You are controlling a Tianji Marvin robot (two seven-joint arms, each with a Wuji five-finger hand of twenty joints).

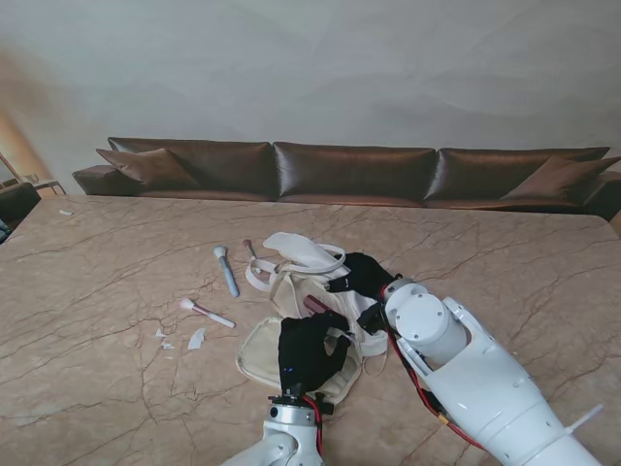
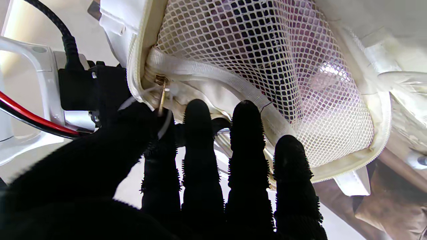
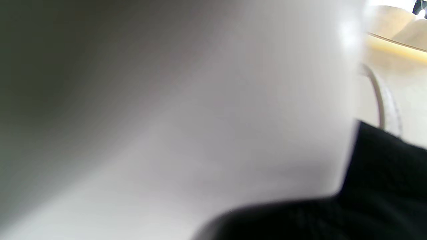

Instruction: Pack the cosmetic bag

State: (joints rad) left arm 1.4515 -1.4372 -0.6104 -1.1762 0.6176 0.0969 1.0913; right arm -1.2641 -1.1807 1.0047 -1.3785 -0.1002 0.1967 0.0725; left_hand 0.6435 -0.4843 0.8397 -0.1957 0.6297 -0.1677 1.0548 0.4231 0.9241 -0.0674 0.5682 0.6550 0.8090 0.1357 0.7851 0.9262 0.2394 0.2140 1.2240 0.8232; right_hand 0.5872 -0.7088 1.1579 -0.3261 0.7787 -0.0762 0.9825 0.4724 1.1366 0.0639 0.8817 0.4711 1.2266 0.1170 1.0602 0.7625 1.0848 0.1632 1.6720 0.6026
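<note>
Our left hand grips the near zip edge of the cream bag at the table's middle. Our right hand presses its right side; grip unclear. Two brushes lie left.

A beige marble table with thin dark veins fills the stand's view. Along the table's far edge runs a brown leather sofa with 3 back cushions and a loose pillow at its left end, and a plain pale wall rises behind the sofa.
</note>
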